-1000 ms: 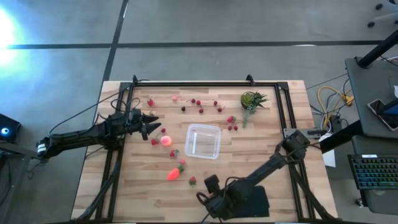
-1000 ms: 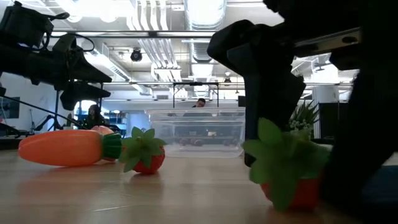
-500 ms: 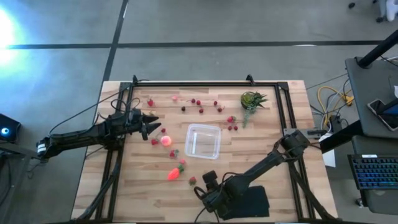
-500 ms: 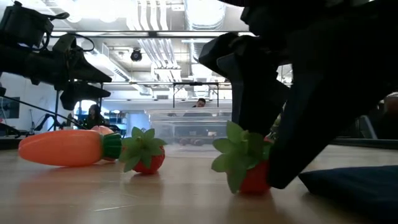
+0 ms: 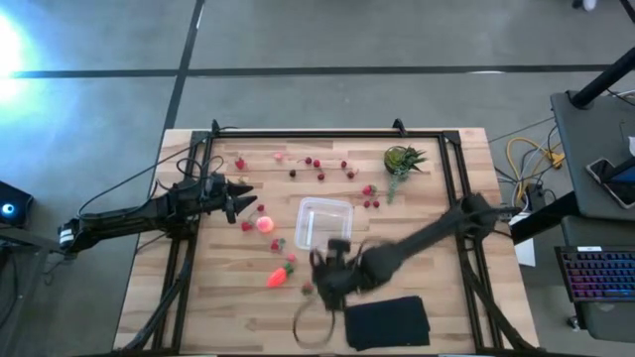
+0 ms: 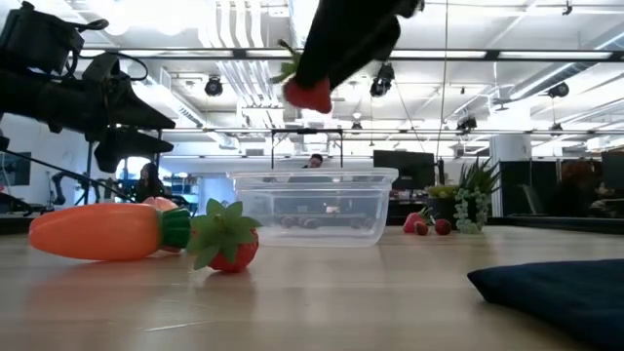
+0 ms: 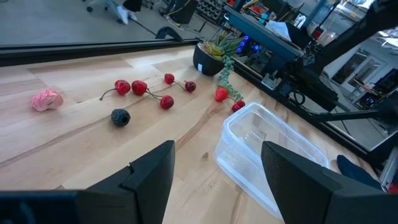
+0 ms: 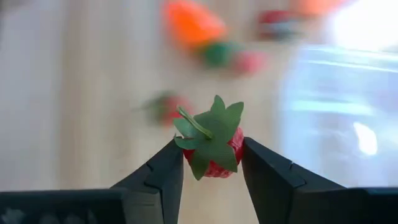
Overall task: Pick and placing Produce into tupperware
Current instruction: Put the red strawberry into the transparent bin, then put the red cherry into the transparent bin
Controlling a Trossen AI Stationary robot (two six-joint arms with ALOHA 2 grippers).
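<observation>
My right gripper (image 8: 210, 163) is shut on a red strawberry (image 8: 214, 146) with a green leafy cap. It hangs in the air near the clear tupperware (image 5: 325, 225) and shows high in the low view (image 6: 307, 93). My left gripper (image 5: 243, 200) is open and hovers at the table's left, short of the pink-orange round fruit (image 5: 265, 224). The orange carrot (image 6: 97, 232) lies on its side on the table with another strawberry (image 6: 229, 244) beside its green top. Red cherries (image 7: 140, 87) and a dark berry (image 7: 120, 116) lie scattered toward the far edge. My right gripper pinches the strawberry by the two sides of its red body (image 8: 235, 144), one finger on each side. The leafy cap (image 8: 208, 127) faces the wrist camera. The fruit is lifted clear, well above the table, at the fingers' free ends (image 6: 310, 95).
A black folded cloth (image 5: 387, 322) lies near the table's near edge, right of centre. A spiky potted plant (image 5: 402, 159) stands at the far right. A pale pink piece (image 7: 46, 99) lies by the far edge. Black frame rails run along the table's sides.
My right gripper closed in on the strawberry by the near edge, took hold of it and raised it clear of the table, moving toward the far edge and the tupperware. The black cloth it had been covering now shows in full.
</observation>
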